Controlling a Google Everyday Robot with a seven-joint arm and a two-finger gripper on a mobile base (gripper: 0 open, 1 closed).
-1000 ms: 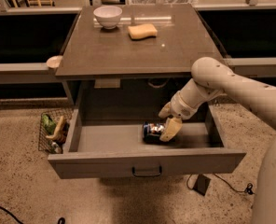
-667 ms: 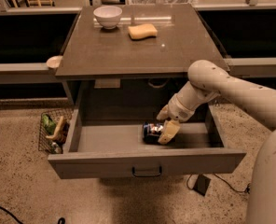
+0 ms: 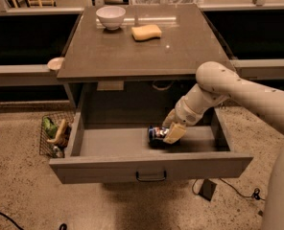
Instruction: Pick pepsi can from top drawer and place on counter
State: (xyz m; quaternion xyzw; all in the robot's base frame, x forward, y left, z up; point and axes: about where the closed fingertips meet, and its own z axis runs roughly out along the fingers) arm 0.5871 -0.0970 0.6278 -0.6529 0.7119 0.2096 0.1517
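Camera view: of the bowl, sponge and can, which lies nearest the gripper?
The pepsi can, in the open top drawer right beside the gripper; the white bowl and yellow sponge sit on the counter.

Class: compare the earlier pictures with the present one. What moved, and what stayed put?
The gripper has edged very slightly left, close beside the pepsi can lying in the open top drawer. The can itself has not visibly moved. The bowl and sponge on the counter stay where they were.
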